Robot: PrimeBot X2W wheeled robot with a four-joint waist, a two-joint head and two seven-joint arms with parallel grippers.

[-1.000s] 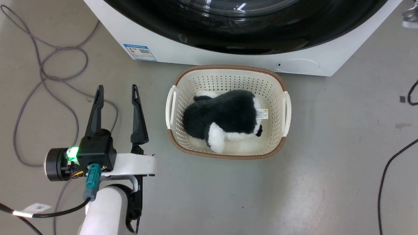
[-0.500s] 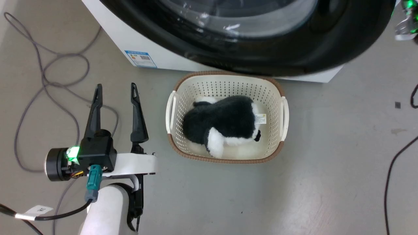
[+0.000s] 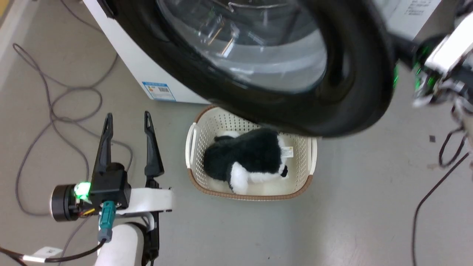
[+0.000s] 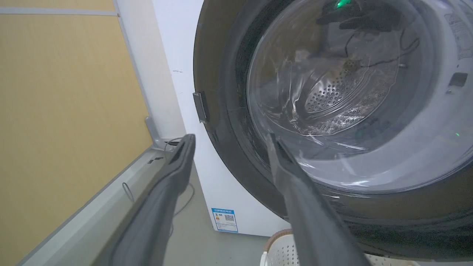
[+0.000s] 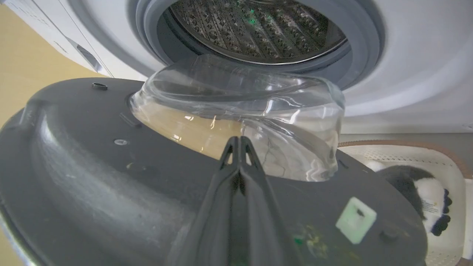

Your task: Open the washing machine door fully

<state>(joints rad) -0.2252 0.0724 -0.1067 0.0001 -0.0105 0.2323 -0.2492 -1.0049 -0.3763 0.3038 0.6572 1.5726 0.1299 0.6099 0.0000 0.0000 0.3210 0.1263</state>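
The washing machine door (image 3: pixel 354 92), glossy black and round, stands swung partway out from the white machine (image 3: pixel 129 62), its lower rim over the basket. Its clear domed glass window (image 3: pixel 251 48) bulges toward the drum. From the right wrist, the door's inner face (image 5: pixel 92 166) and glass bowl (image 5: pixel 240 107) lie before the grey-rimmed steel drum opening (image 5: pixel 255 29). My right gripper (image 5: pixel 239 142) is shut, its fingers lying against that inner face beside the bowl. My right wrist (image 3: pixel 436 66) shows behind the door's free edge. My left gripper (image 3: pixel 128 116) (image 4: pixel 230 138) hangs open, holding nothing, left of the basket.
A cream basket (image 3: pixel 194 136) with a black-and-white plush toy (image 3: pixel 247 155) sits on the floor under the door. Grey cable loops (image 3: pixel 55 111) lie at the left and black cables (image 3: pixel 432 192) at the right. A yellow wall (image 4: pixel 55 111) stands left of the machine.
The door has swung outward from nearly closed to well open over the basket. My right arm has come into view at the right edge. The camera has shifted; the left gripper keeps its pose.
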